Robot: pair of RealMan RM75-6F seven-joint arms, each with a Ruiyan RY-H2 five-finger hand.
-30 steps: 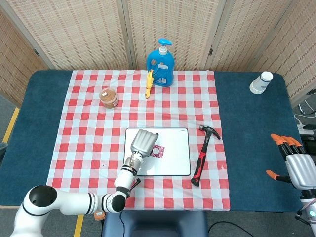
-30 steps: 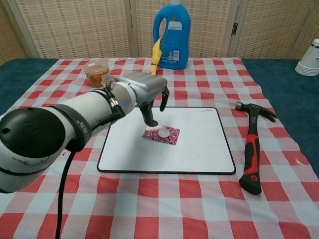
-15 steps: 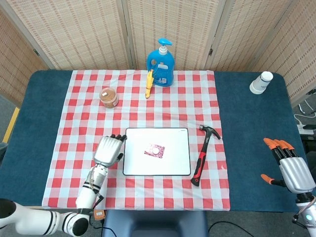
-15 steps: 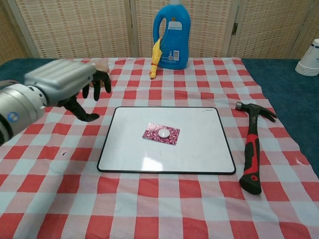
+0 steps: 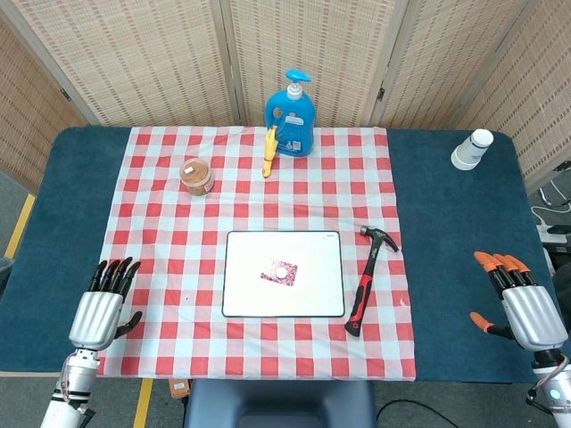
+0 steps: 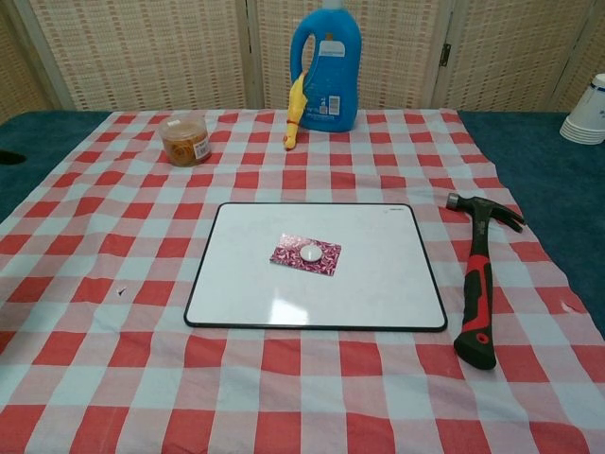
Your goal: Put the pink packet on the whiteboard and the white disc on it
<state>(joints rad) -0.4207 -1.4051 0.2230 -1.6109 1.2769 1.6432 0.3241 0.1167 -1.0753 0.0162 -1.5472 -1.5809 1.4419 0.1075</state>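
Reading left to right. Left hand (image 5: 101,312) hovers at the bench's near left, over the edge of the checked cloth (image 5: 161,232), palm down, fingers spread and pointing away, holding nothing. Jar (image 6: 185,139) with brown contents stands far-left on the cloth. Whiteboard (image 6: 378,274) lies mid-cloth; pink packet (image 6: 319,259) rests flat on it, slightly left of centre, white disc (image 6: 310,253) on top of the packet. Judgement: both placements look done, so the step in hand is simply keeping clear. Doing that well means both hands low and wide of the board, no sweep over the disc, which could slide off the packet at a nudge. Blue bottle (image 6: 327,66) and a yellow item stand behind. Hammer (image 6: 477,284) lies just right of the board. Right hand (image 5: 525,308) at the near-right edge over bare blue bench (image 5: 446,267), fingers apart, empty. Cup stack (image 5: 471,149) far right.
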